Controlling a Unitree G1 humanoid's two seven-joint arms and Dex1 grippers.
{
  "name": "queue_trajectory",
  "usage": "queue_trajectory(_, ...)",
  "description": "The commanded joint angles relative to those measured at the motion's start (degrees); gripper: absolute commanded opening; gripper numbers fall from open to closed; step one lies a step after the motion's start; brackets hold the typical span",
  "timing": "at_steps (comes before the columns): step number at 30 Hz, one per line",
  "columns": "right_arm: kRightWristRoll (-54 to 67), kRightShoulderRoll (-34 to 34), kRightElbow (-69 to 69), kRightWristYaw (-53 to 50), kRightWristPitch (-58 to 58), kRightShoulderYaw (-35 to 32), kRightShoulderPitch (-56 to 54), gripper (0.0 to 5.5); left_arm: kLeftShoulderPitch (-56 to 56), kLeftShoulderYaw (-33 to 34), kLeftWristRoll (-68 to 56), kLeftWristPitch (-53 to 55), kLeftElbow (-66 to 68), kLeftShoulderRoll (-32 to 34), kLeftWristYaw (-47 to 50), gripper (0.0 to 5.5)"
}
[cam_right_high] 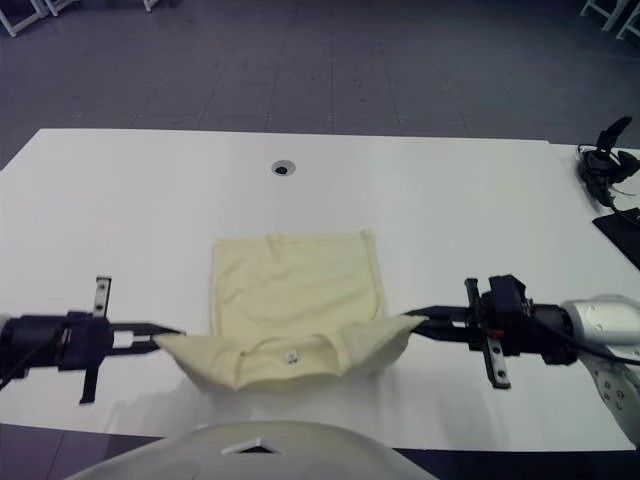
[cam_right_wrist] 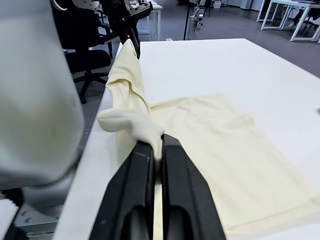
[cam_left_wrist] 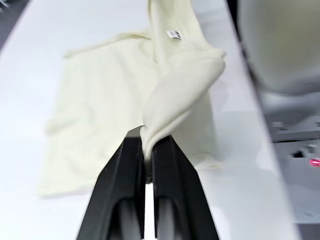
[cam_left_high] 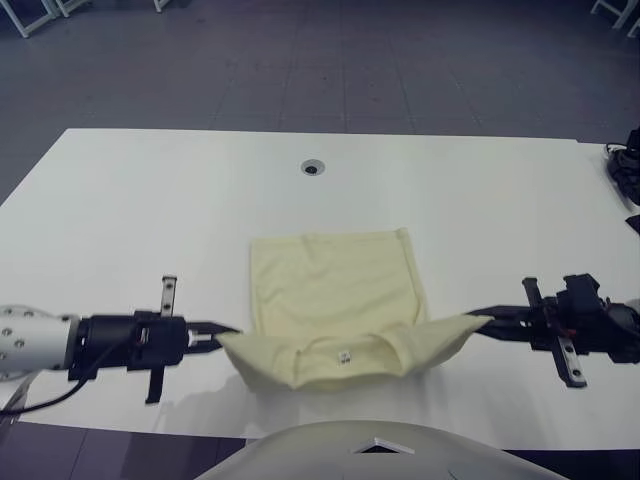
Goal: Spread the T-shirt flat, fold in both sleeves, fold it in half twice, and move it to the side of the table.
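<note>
Pinching one near corner apiece, the left hand (cam_left_high: pixel 215 338) and the right hand (cam_left_high: pixel 480 325) are both clenched on the pale yellow T-shirt (cam_left_high: pixel 335 290). In each wrist view the two fingers close tight on a small bunch of cloth. The collar end, with its small label (cam_left_high: pixel 343 356) showing, hangs lifted and sagging between the two hands. The rest of the shirt lies flat on the white tabletop (cam_left_high: pixel 150 220), running away from the robot at about the middle of the near half. The cloth looks thin, light and limp: it droops in the span between the grips and wrinkles where it lies, so it should follow a pull easily but hold no shape of its own. Corners and folded edges seem the best places to take hold, since a grip in the middle would likely only bunch the fabric. The two hands would probably need to travel evenly, or the fold will likely skew. The tabletop is smooth and matt, so the shirt may slide when dragged. A round grommet (cam_left_high: pixel 312 167) sits beyond the shirt, well apart from it. Black cables (cam_left_high: pixel 625 170) lie at the robot's right edge. Beyond is grey floor (cam_left_high: pixel 300 60), with white furniture legs (cam_left_high: pixel 35 15) at the far corners.
</note>
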Motion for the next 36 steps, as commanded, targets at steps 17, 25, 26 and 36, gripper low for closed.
queue_trajectory(17,-35.10,22.39,45.42,-10.00,-14.99,13.59,-36.23,0.41,-34.21,-22.04,24.54,-1.97,34.16,-22.23,10.41,0.00)
queue_trajectory(25,-42.41,25.36,54.05,-29.39,-17.88,9.30,-42.40,1.66,-36.58,-19.55,27.68,10.20,40.50,-29.43,24.36,1.07)
queue_trajectory(26,-43.35,25.55,54.49,-30.63,-18.38,9.52,-42.47,1.86,-36.37,-19.77,28.19,11.64,40.77,-29.76,25.24,1.28)
queue_trajectory(36,-52.47,27.29,44.32,-25.11,-30.03,20.56,-41.01,3.48,-37.85,-14.91,25.07,21.02,42.32,-34.12,30.41,2.97)
